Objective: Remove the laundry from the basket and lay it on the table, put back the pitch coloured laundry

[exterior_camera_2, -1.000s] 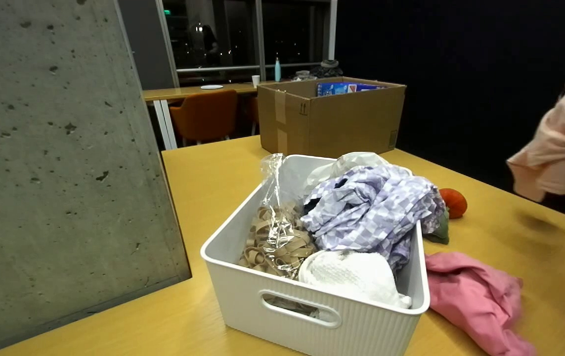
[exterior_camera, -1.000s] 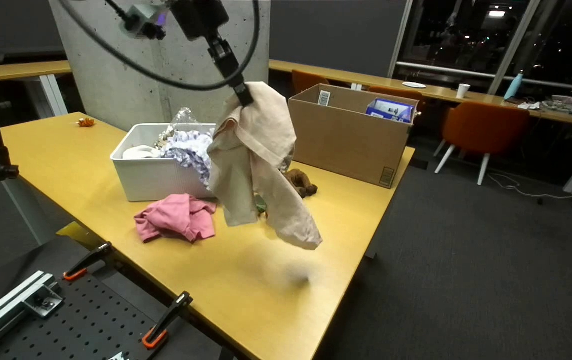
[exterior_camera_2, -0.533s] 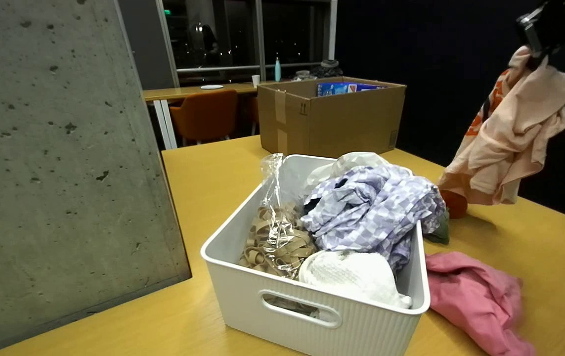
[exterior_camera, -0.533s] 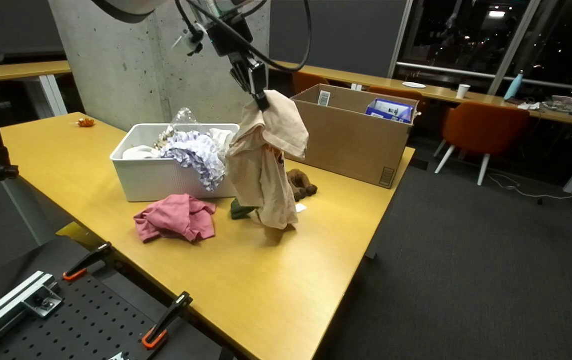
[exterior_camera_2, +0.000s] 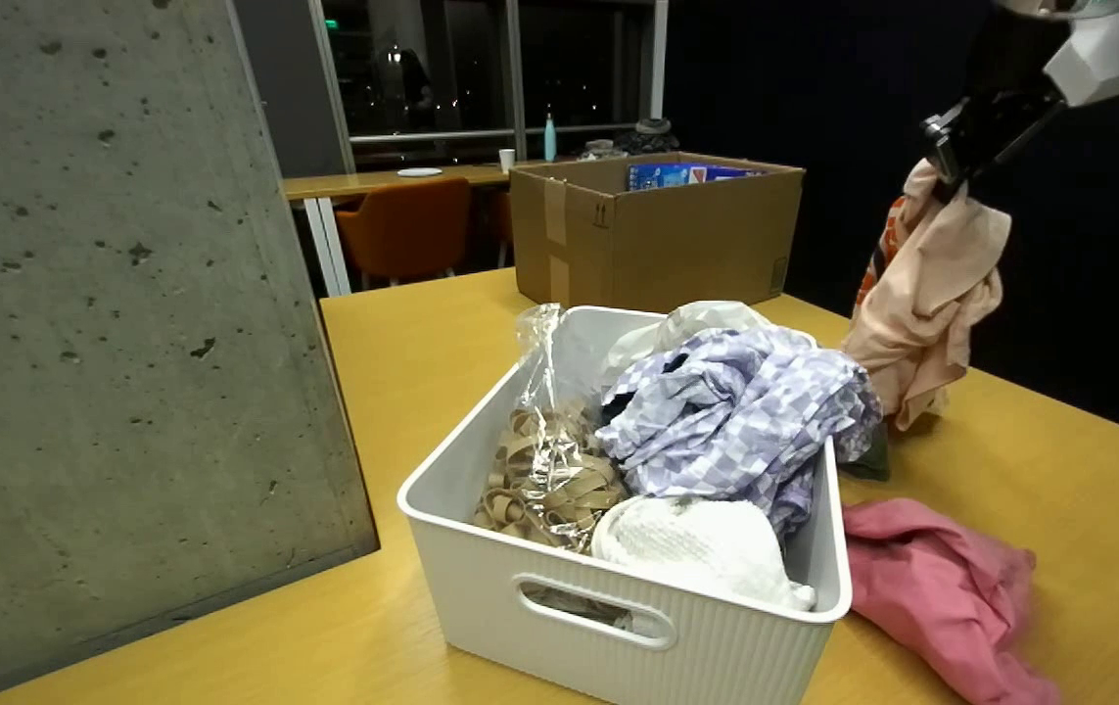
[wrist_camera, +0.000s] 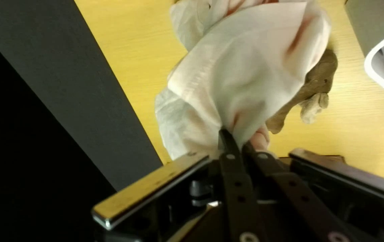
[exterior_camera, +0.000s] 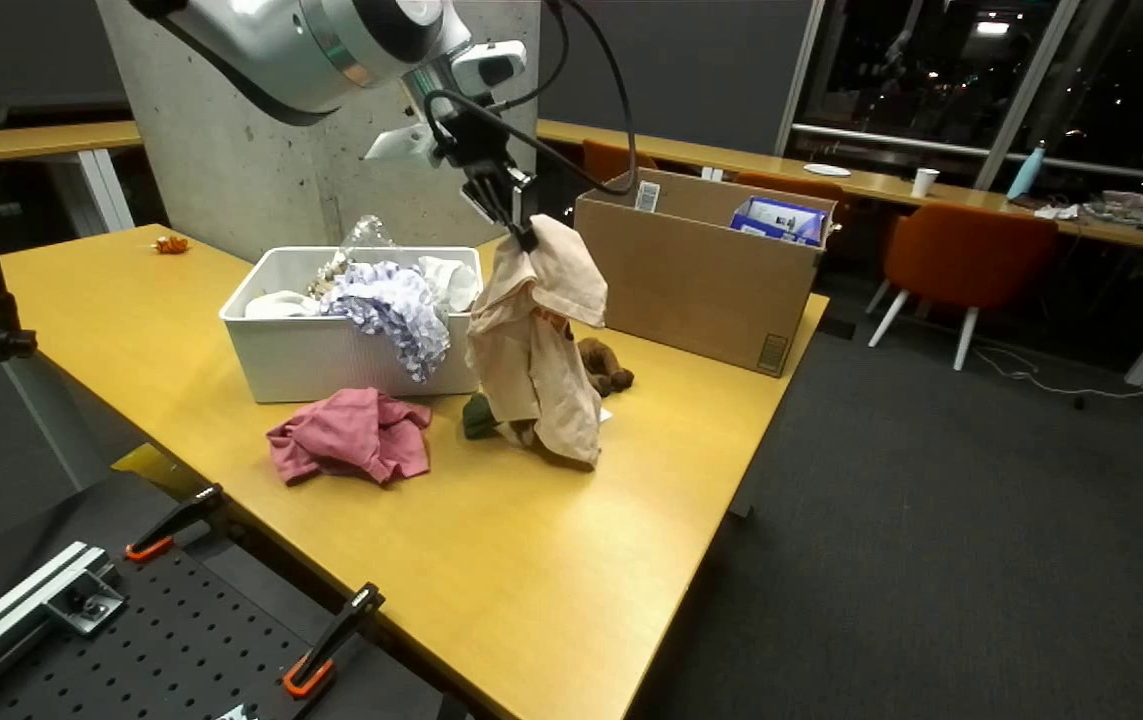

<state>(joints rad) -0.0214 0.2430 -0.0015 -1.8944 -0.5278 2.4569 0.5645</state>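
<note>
Pinching peach cloth (exterior_camera: 541, 345), gripper (exterior_camera: 526, 238) above table (exterior_camera: 521, 590); pink cloth (exterior_camera: 353, 435) beside basket (exterior_camera: 316, 360)

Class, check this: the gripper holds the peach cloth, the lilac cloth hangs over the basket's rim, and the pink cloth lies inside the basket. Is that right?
Not quite: the pink cloth lies on the table beside the basket, not inside it, as both exterior views show. The gripper holds the peach cloth, and the lilac cloth hangs over the basket's rim.

In an exterior view, laundry (exterior_camera: 386, 300) sits in the basket (exterior_camera: 306, 365), a cloth (exterior_camera: 356, 435) nearer on the tabletop (exterior_camera: 531, 570), the box (exterior_camera: 681, 285) right and farther.
</note>
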